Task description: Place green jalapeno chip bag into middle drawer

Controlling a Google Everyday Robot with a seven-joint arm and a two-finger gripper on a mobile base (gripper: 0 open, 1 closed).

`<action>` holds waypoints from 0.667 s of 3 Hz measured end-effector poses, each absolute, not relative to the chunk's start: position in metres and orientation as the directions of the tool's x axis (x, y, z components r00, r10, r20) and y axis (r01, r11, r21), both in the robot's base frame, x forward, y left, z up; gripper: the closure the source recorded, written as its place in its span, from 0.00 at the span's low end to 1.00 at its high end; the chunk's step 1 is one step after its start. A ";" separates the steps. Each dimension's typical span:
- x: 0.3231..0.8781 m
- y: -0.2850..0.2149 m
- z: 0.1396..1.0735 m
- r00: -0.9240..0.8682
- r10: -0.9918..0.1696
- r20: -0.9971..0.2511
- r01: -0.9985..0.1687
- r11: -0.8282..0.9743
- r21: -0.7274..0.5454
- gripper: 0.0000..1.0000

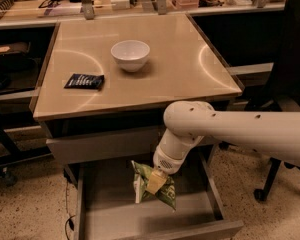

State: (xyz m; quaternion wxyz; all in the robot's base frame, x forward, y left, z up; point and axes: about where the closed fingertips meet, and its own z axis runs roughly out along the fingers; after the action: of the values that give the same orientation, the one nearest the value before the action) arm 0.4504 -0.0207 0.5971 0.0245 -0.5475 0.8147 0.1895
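Observation:
The green jalapeno chip bag (pixel 166 194) is crinkled, bright green with a whitish left edge. It hangs low inside the open middle drawer (pixel 110 219), a wide grey-beige tray pulled out below the table. My gripper (pixel 155 182) reaches down from the white arm at the right and is shut on the bag's upper middle. The yellowish fingers (pixel 154 183) press on the foil. I cannot tell whether the bag's lower edge touches the drawer floor.
A white bowl (pixel 130 54) and a flat dark-blue packet (pixel 84 81) lie on the tan table top (pixel 185 69). The top drawer front (pixel 100 145) is shut above. A dark office chair (pixel 285 84) stands at the right. Cluttered shelves run behind.

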 end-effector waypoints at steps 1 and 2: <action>0.450 -0.021 0.597 -0.399 -0.883 -0.247 -0.901 0.329 0.282 1.00; 0.448 -0.004 0.560 -0.413 -0.877 -0.245 -0.890 0.331 0.314 1.00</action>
State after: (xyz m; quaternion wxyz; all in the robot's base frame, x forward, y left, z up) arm 0.4476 -0.0038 0.5596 0.0158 -0.5415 0.8157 0.2029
